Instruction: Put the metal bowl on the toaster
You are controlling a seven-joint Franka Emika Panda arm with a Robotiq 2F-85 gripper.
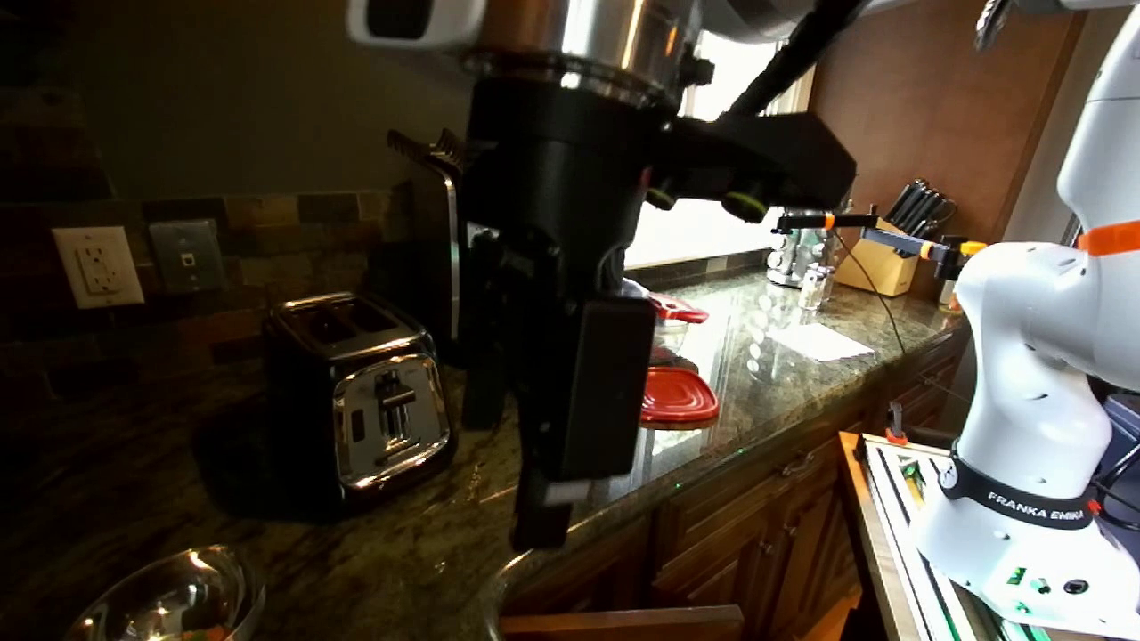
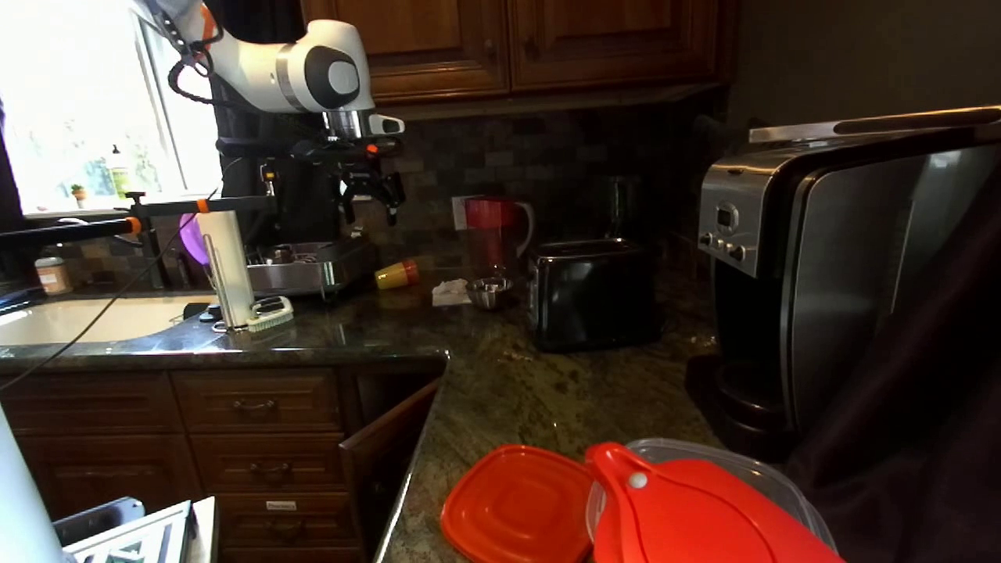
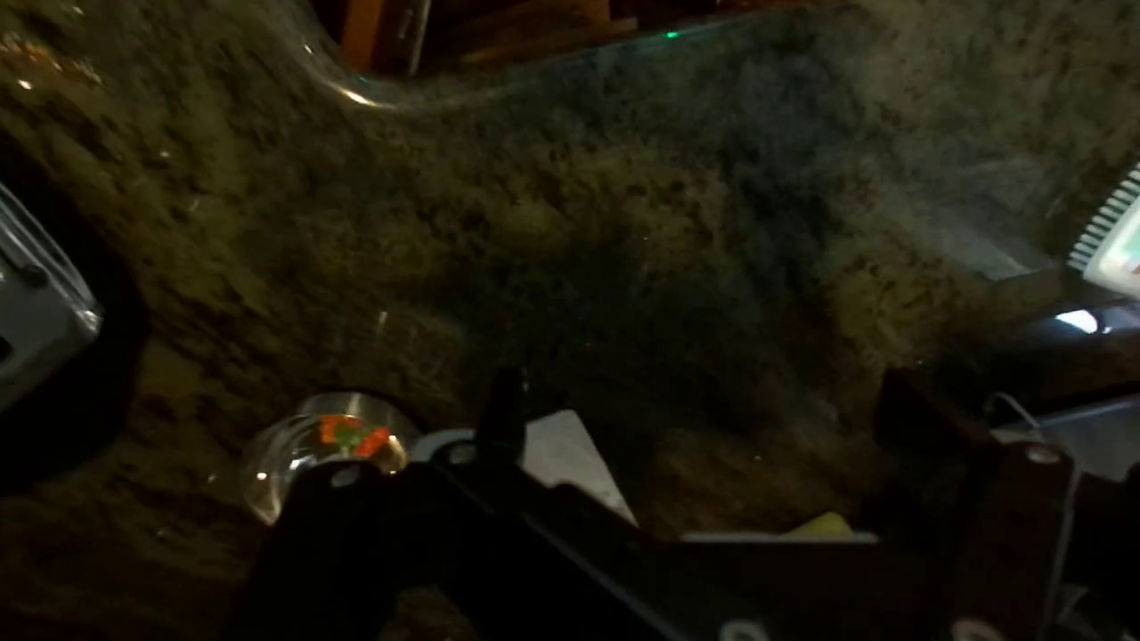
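Note:
The metal bowl (image 2: 489, 294) is small, round and shiny. It stands on the counter beside the toaster (image 2: 596, 301), in front of the red-lidded pitcher. In an exterior view, the bowl (image 1: 169, 598) is cut off at the bottom left, near the chrome front of the toaster (image 1: 392, 423). In the wrist view, the bowl (image 3: 361, 411) is partly hidden behind a finger, with orange and green inside, and the toaster (image 3: 40, 312) shows only a corner at the left edge. My gripper (image 2: 371, 213) is open and empty, raised above the counter. In the wrist view its fingertips (image 3: 702, 396) stand wide apart.
A white paper (image 2: 451, 292) and a yellow-red cup (image 2: 397, 274) lie left of the bowl. The pitcher (image 2: 494, 234) stands behind it. A coffee maker (image 2: 813, 289) and a red lid (image 2: 516, 504) are on the near counter. A dish rack (image 2: 305, 270) and brush (image 2: 270, 313) are by the sink.

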